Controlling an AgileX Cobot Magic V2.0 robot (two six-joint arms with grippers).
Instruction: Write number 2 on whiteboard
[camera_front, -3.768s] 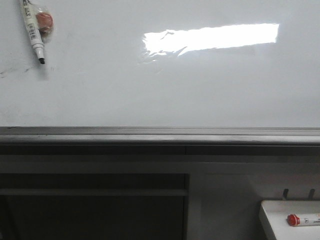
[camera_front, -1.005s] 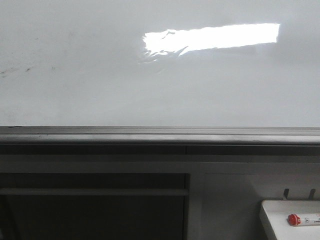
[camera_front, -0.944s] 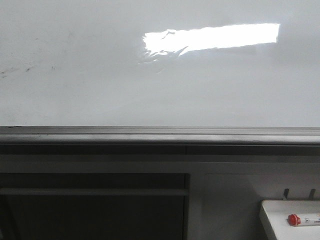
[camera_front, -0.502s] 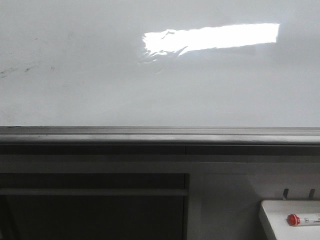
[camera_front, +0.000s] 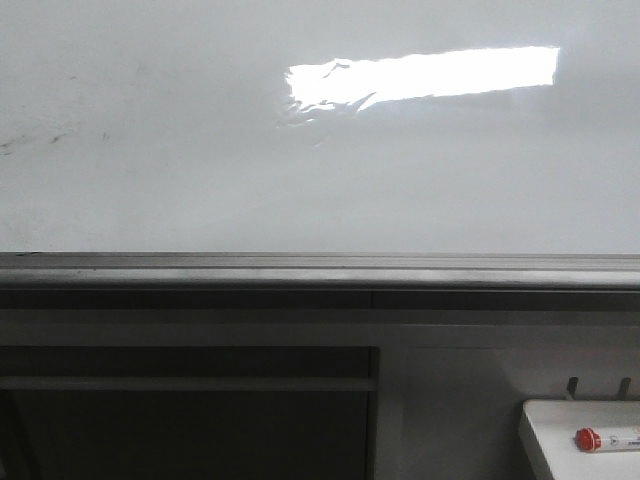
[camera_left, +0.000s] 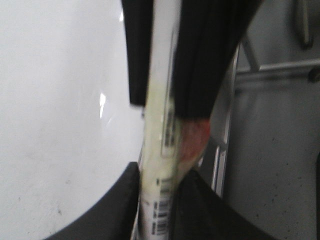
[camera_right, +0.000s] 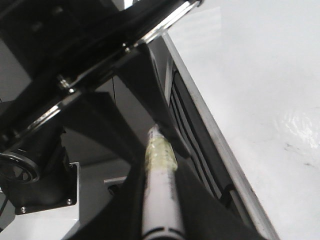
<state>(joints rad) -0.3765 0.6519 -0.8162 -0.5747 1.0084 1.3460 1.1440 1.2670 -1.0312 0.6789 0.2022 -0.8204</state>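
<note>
Both grippers are at the same marker (camera_left: 161, 150), lying lengthwise between their fingers beside the whiteboard (camera_front: 320, 150), which bears no number 2 yet, only faint smudges.

We see the whiteboard (camera_front: 320, 190), a wide glossy white board with a bright rectangular glare high on it and faint dark smudges (camera_front: 35, 140) at its left. A grey metal rail (camera_front: 320, 270) runs along its lower edge. Low on the right, a small white tray (camera_front: 545, 430) carries a red-capped marker (camera_front: 605, 438) lying on its side.
</note>
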